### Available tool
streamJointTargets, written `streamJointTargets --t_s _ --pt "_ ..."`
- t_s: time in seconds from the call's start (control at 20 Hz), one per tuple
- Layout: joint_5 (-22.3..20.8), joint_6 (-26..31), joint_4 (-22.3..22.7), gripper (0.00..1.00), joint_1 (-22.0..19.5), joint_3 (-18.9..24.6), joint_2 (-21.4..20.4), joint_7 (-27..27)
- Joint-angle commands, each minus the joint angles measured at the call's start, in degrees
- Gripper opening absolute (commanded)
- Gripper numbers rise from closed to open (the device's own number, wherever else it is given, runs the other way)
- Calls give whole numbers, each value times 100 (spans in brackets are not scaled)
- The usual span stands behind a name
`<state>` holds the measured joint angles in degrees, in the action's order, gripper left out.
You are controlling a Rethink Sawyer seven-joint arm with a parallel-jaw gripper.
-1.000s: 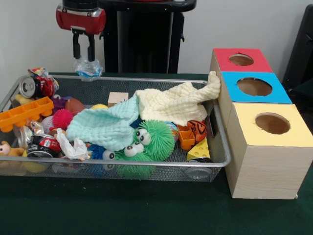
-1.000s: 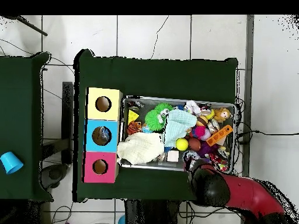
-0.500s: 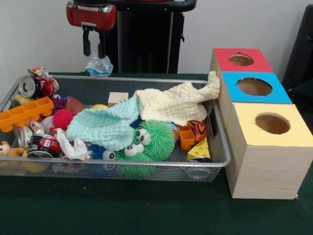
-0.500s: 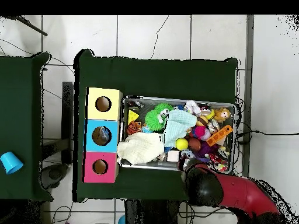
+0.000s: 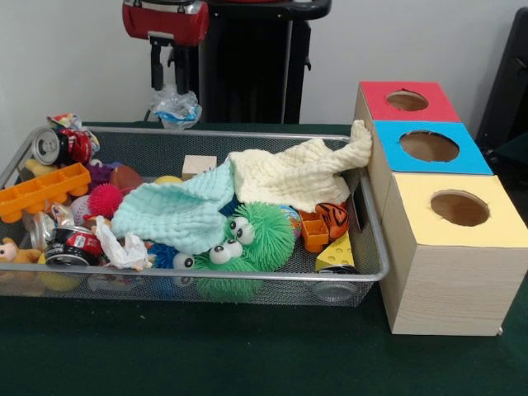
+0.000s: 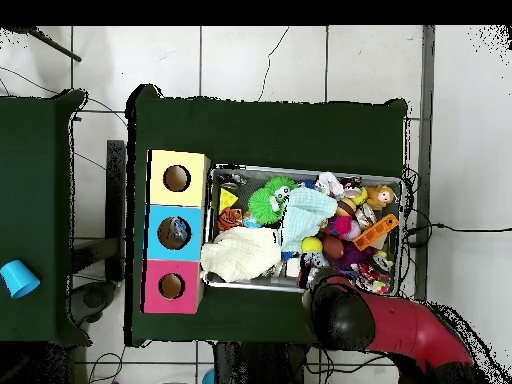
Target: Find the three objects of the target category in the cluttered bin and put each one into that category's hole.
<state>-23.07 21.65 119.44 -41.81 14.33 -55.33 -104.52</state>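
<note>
1. Front view: the pincer [image 5: 170, 80] hangs from the red arm head above the far left rim of the wire basket [image 5: 247, 272], its two black fingers [image 5: 156, 73] closed down onto the top of a crumpled clear bottle [image 5: 176, 108] with a blue label.
2. Front view: the bottle dangles below the fingertips, clear of the heap, over the basket's far edge; it is too crushed to tell its long axis or which way it points.
3. Front view: inside the basket lie a cream cloth [image 5: 297, 173], a mint cloth [image 5: 177, 210], a green spiky ball [image 5: 260, 231] with eyes, an orange block [image 5: 41, 191] and a drink can [image 5: 51, 146].
4. Front view: right of the basket stands a wooden box with a red hole [image 5: 407, 100] farthest, a blue hole [image 5: 429, 146] in the middle and a yellow hole [image 5: 459, 208] nearest, all on the green surface [image 5: 206, 355].
5. Overhead view: the red arm [image 6: 400, 335] covers the basket's edge nearest the robot's base, hiding pincer and part of the bottle.
</note>
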Motion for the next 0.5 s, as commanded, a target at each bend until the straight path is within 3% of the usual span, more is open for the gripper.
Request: streamJointTargets --t_s 0.05,0.5 --pt "271 681 182 0 206 289 -58 -164" --pt "495 776 201 0 507 212 -183 -324"
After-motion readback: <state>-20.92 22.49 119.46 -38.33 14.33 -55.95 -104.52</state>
